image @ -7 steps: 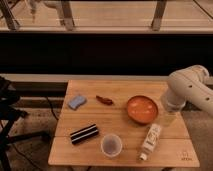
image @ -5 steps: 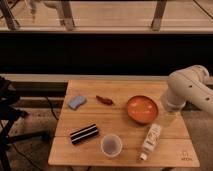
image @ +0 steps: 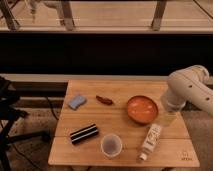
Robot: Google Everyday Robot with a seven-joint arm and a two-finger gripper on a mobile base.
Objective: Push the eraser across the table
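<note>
At the near-left part of the table, eraser (image: 84, 134): it lay flat on the planks, a little slanted; nothing touched it, so the push was, in my judgement, not yet begun.
Table (image: 112, 120): light wooden planks; bare wood lay beyond the eraser towards the middle, which seemed the easiest way for a push.
Gripper (image: 168, 115): at the lower end of the white arm (image: 190, 90), high over the right edge of the table, just beside the orange bowl (image: 142, 109) and well apart from the eraser; whether it was wide or narrow I could not tell.
Cup (image: 111, 145): upright, near the eraser on its right; probably in the way if the eraser went to the right.
Bottle (image: 151, 140): lying on its side, between the cup and the right edge.
Blue pad (image: 77, 102) and small red thing (image: 104, 99): at the far-left part, apart from each other; a push straight to the far edge would need to pass between them.
</note>
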